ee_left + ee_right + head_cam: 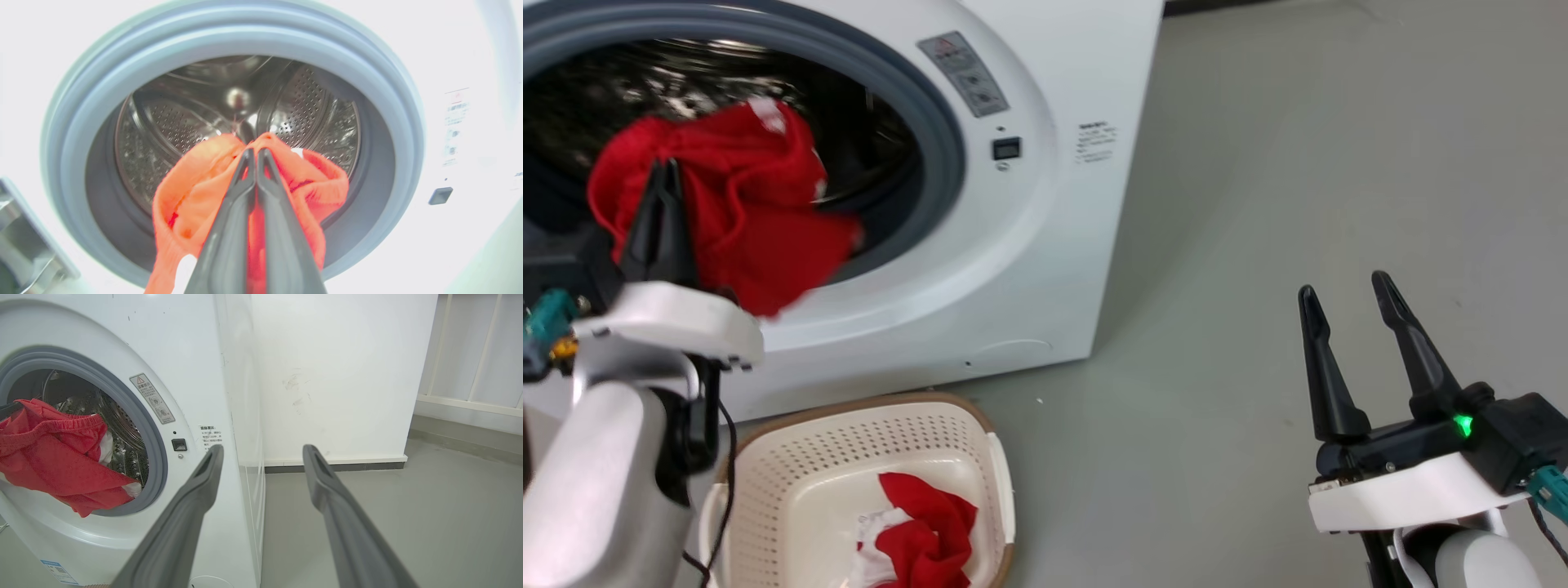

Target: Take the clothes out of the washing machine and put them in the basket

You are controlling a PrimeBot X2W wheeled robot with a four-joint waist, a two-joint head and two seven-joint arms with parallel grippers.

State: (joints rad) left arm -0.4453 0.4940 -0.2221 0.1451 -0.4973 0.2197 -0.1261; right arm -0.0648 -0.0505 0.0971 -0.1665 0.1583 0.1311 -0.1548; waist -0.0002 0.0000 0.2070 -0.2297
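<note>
Draping over porthole rim (pixel 945 140), red garment (pixel 743 212)

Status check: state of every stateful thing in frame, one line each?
washing machine: open at the front.
left gripper: shut on held garment.
held garment: hanging out over the washing machine's grey rim.
right gripper: open, empty.
basket: upright, holding second garment.

Grey floor (pixel 1339 163) — white wall (pixel 347 355)
</note>
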